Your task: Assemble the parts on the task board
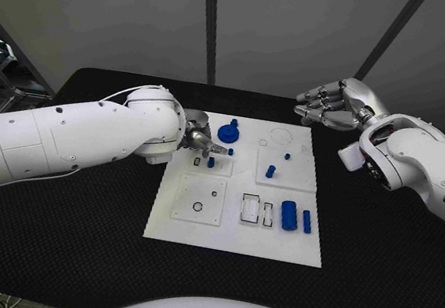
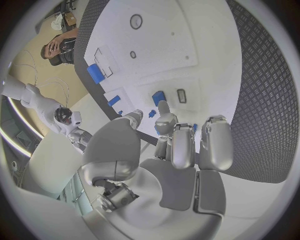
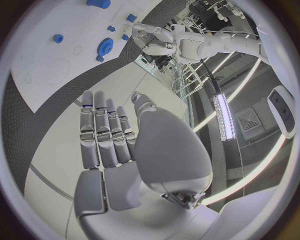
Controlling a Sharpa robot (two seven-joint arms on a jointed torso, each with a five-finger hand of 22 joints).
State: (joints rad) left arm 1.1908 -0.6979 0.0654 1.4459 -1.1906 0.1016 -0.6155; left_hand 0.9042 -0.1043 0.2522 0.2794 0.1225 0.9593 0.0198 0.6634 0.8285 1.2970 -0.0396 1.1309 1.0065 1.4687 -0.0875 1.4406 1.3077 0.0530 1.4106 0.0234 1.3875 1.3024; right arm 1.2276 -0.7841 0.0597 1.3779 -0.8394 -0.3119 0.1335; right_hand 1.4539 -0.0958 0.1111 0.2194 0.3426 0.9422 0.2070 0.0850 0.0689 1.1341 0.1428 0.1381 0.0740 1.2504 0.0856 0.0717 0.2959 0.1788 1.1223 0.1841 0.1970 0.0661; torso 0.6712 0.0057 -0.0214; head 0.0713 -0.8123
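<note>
The white task board lies mid-table. My left hand is over its far left corner, fingers pointing down beside the blue gear. A small blue peg sits right at the fingertips; in the left wrist view this peg shows between the thumb and a fingertip, and I cannot tell if they grip it. Another blue peg stands just nearer. My right hand hangs above the table behind the board's far right corner, fingers apart and holding nothing.
Two blue pegs stand on the board's right raised plate. A blue cylinder and a blue bar lie near the right edge beside two rectangular slots. The black table surrounds the board.
</note>
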